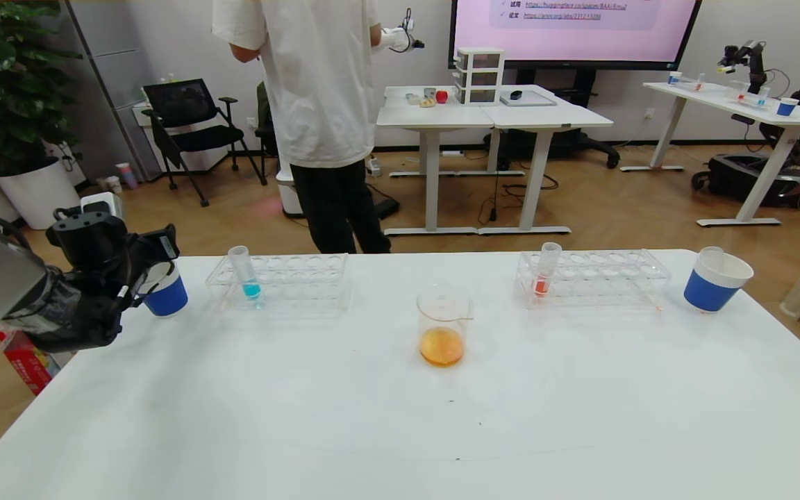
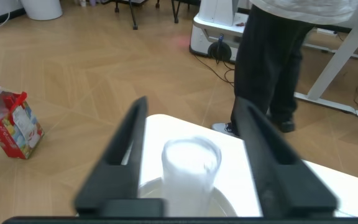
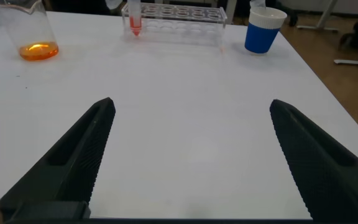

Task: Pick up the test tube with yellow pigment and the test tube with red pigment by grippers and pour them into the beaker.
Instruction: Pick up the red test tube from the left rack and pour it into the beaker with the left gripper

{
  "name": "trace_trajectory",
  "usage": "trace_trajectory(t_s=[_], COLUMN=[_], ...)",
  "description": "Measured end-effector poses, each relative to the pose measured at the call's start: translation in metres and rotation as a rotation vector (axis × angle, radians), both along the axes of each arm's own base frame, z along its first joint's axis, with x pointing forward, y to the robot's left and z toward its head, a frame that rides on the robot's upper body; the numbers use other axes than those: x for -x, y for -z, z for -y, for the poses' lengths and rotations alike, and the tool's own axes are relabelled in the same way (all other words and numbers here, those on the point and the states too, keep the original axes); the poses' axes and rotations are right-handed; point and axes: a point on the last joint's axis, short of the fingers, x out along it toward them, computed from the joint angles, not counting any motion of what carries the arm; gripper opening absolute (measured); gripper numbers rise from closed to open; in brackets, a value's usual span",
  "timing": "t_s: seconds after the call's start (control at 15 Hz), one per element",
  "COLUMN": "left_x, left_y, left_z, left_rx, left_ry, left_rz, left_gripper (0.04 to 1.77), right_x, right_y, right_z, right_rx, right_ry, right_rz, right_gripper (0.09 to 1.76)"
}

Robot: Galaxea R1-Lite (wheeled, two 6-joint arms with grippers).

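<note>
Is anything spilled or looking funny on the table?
Nothing is spilled. Nothing looks odd: the blue tube and the red tube both stand about straight in their racks. The beaker stands upright with orange liquid inside.

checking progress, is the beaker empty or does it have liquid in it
Not empty: the beaker stands upright holding a shallow layer of orange liquid.

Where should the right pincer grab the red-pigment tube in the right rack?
Grip the test tube with red pigment on its bare upper section, just under the wide rim. It stands near upright in the end slot of the rack, so only the top is clear. Come from the near, table side with the open right pincer, then lift straight up.
</note>
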Motion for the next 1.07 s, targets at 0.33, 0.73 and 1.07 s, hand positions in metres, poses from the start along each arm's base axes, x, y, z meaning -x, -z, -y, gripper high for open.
trace_trajectory(t_s=[0.33,0.73,1.07], left_x=[0.005,0.018,0.057], left_y=[-0.024,-0.091,-0.151], left_z=[0.006,0.086,0.135], left_rx=[-0.007,-0.009,-0.042], left_ry=[0.011,0.19,0.31], left_rz=[0.032,0.045,0.115], left_gripper=[1.75,1.75,1.75], right_x=[0.0,0.0,0.0], right_y=[0.0,0.0,0.0], right_z=[0.0,0.0,0.0], right_rx=[0.0,0.0,0.0], right_ry=[0.0,0.0,0.0], right_rz=[0.0,0.0,0.0], right_gripper=[1.74,1.74,1.74])
